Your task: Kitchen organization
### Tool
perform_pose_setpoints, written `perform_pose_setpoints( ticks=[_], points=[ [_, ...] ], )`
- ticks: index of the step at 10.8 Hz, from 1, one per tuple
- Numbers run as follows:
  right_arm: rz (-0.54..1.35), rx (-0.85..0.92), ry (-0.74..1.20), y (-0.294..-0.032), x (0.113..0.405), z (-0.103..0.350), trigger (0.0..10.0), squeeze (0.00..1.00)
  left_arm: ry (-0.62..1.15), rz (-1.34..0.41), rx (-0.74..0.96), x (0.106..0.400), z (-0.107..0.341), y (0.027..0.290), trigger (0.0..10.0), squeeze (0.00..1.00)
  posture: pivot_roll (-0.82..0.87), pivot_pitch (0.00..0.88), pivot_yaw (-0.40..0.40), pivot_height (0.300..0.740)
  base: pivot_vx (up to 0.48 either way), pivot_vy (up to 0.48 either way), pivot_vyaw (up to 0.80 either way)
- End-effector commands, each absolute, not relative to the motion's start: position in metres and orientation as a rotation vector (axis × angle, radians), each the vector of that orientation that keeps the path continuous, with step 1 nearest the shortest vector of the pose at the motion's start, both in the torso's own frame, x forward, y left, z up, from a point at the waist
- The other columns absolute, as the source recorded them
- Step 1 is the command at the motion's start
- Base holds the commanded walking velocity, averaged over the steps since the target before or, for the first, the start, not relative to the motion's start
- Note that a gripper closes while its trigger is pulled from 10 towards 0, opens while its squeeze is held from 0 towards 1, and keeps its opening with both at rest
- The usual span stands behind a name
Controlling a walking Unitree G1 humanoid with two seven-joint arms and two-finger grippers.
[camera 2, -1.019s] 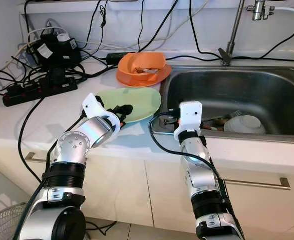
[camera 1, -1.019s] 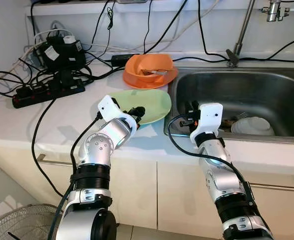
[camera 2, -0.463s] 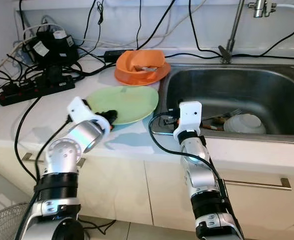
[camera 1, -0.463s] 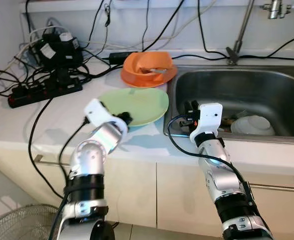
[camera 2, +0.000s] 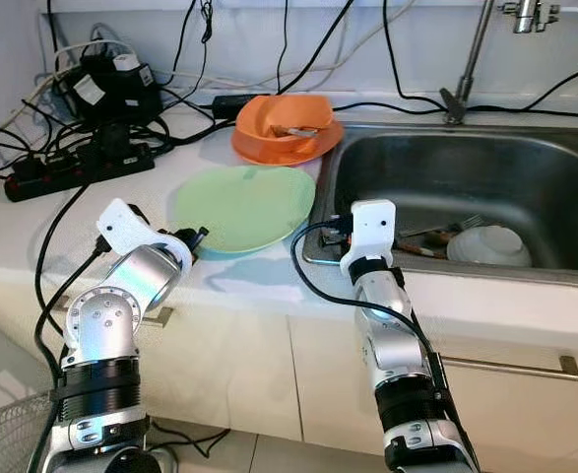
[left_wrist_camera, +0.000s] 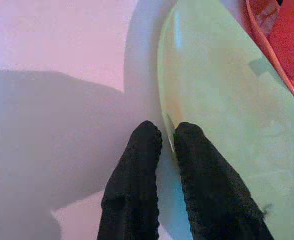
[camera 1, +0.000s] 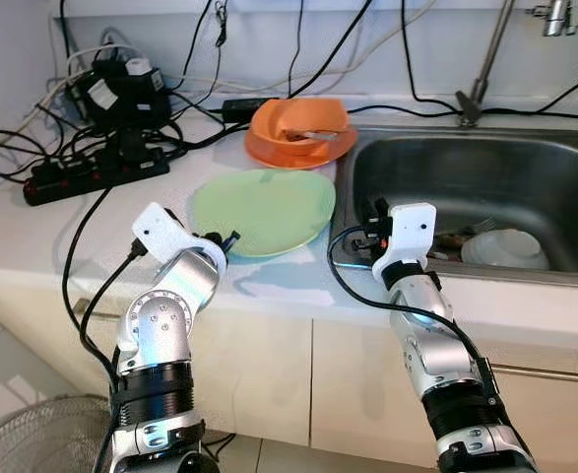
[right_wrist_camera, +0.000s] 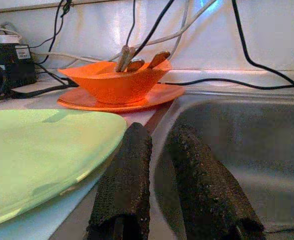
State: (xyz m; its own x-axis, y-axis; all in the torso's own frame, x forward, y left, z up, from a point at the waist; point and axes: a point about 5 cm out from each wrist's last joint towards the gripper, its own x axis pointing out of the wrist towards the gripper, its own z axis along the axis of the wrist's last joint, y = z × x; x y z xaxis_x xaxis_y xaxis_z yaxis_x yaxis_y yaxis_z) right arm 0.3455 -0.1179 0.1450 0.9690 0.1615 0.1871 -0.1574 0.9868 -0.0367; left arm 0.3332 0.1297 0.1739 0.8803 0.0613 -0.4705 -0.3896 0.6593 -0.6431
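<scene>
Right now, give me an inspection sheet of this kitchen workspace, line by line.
Surface: white counter with a steel sink set in on its right side.
Job's things: green plate flat on the counter beside the sink; orange bowl on an orange plate behind it, with utensils in it; white dish and a fork in the sink.
Clutter: black power strip and a black adapter box at the back left.
Hands: left hand at the green plate's near rim, fingers close together; right hand over the sink's near left corner, fingers slightly apart, empty.
Cables: many black and white cords along the wall; one hangs over the counter edge.
Surroundings: faucet, cabinet doors below, a fan on the floor.
</scene>
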Motion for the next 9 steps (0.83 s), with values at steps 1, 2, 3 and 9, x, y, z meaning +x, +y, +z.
perform_pose_setpoints(
  ticks=[1, 2, 3, 9],
  points=[
    [0.181, -0.013, -0.198, -0.113, 0.349, 0.151, 10.0, 0.00, 0.480, 0.291, -0.835, 0.329, 0.165, 0.125, 10.0, 0.00, 0.08, 0.000, 0.087, 0.740, 0.000, 0.000, 0.00],
    [0.181, -0.013, -0.199, -0.113, 0.349, 0.151, 10.0, 0.00, 0.496, 0.275, -0.860, 0.329, 0.164, 0.124, 10.0, 0.00, 0.08, 0.000, 0.087, 0.740, 0.000, 0.000, 0.00],
    [0.179, -0.016, -0.198, -0.115, 0.349, 0.151, 10.0, 0.00, 0.511, 0.264, -0.871, 0.328, 0.164, 0.122, 10.0, 0.00, 0.07, 0.000, 0.087, 0.740, 0.000, 0.000, 0.00],
    [0.175, -0.020, -0.194, -0.117, 0.348, 0.149, 10.0, 0.00, 0.582, 0.126, -1.027, 0.336, 0.160, 0.102, 10.0, 0.00, 0.06, 0.000, 0.089, 0.740, 0.000, 0.000, 0.00]
  ],
)
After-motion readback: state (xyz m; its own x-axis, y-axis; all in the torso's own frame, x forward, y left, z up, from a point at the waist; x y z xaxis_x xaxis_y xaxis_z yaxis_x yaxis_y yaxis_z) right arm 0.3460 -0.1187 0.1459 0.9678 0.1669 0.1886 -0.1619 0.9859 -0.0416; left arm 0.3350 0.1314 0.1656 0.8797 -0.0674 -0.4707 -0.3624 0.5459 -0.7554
